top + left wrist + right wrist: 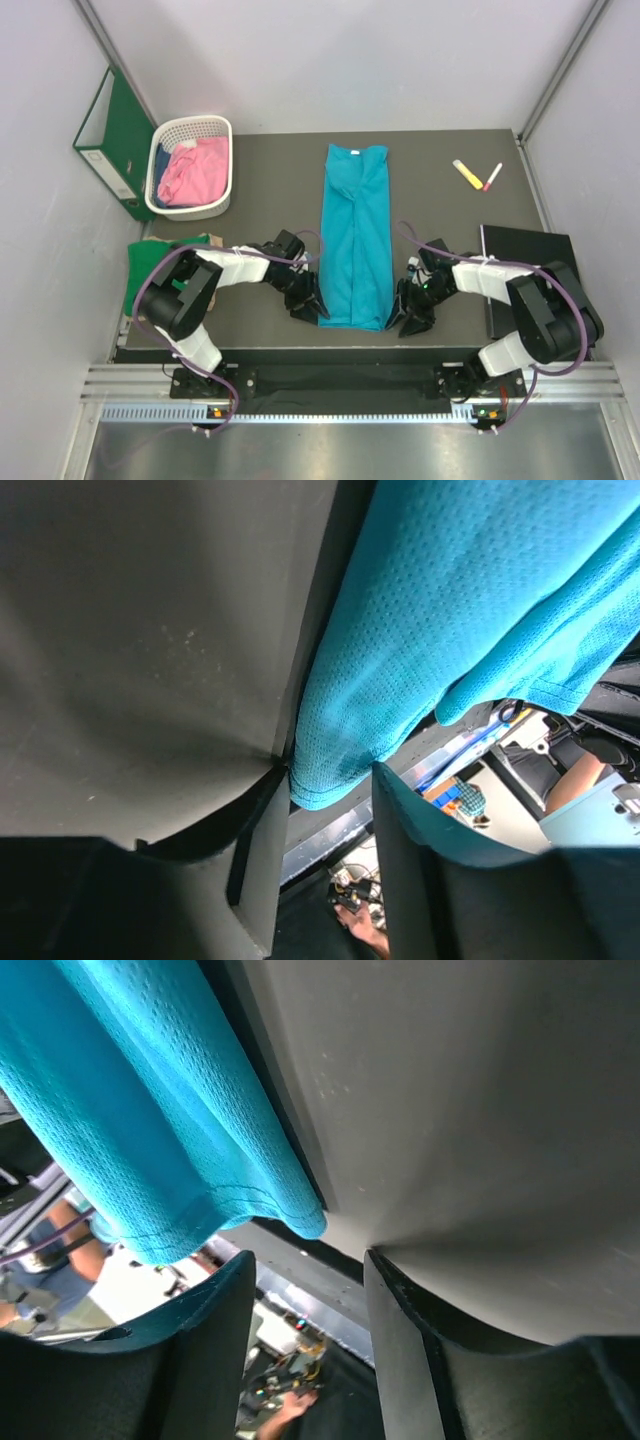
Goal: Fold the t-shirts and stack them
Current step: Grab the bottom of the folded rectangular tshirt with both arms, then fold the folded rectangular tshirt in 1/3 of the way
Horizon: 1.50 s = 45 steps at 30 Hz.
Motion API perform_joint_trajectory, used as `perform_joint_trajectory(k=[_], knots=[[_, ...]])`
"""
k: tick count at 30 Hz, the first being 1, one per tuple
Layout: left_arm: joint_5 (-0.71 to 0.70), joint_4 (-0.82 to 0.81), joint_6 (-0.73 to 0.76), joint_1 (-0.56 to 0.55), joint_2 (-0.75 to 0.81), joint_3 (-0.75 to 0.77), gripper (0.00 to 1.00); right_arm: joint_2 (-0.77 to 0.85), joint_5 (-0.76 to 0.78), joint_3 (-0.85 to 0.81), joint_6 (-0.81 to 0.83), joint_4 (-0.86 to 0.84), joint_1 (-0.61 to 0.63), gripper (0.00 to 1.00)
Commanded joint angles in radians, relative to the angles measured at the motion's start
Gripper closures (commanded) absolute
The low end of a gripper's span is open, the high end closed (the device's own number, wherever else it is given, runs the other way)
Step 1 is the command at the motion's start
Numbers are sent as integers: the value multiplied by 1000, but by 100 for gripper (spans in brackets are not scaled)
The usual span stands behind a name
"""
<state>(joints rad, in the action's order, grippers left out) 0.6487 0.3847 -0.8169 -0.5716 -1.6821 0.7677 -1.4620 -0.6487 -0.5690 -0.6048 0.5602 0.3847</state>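
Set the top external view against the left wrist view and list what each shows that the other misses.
Only the top view: the white basket holding a pink shirt, the green binder, a green shirt at the left edge of the dark table, two markers, and the right gripper. Only the left wrist view: the mesh weave of the teal shirt, and its hem corner sitting between the fingers of the left gripper. Both: the teal shirt, the dark table, the left gripper.
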Motion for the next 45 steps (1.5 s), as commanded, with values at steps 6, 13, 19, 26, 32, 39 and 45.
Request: perform_joint_trajectory(k=[6, 13, 19, 26, 32, 39, 45], knots=[[-100, -3, 15, -10, -47, 4, 65, -86, 89, 8, -47, -187, -4, 58], [-106, 14, 24, -11, -65, 31, 78, -123, 147, -9, -52, -246, 3, 93], [-127, 83, 39, -10, -47, 71, 100, -101, 115, -25, -27, -215, 6, 100], [-162, 279, 65, -10, -25, 229, 100, -32, 63, -146, 59, -36, 5, 100], [-187, 391, 99, -8, -54, 429, 100, -4, 118, -337, 95, 85, -4, 100], [-231, 462, 120, 16, -102, 617, 100, -64, 170, -528, 163, 135, -26, 100], [-210, 462, 179, 78, -191, 757, 100, -147, 195, -650, 230, 115, -49, 100]])
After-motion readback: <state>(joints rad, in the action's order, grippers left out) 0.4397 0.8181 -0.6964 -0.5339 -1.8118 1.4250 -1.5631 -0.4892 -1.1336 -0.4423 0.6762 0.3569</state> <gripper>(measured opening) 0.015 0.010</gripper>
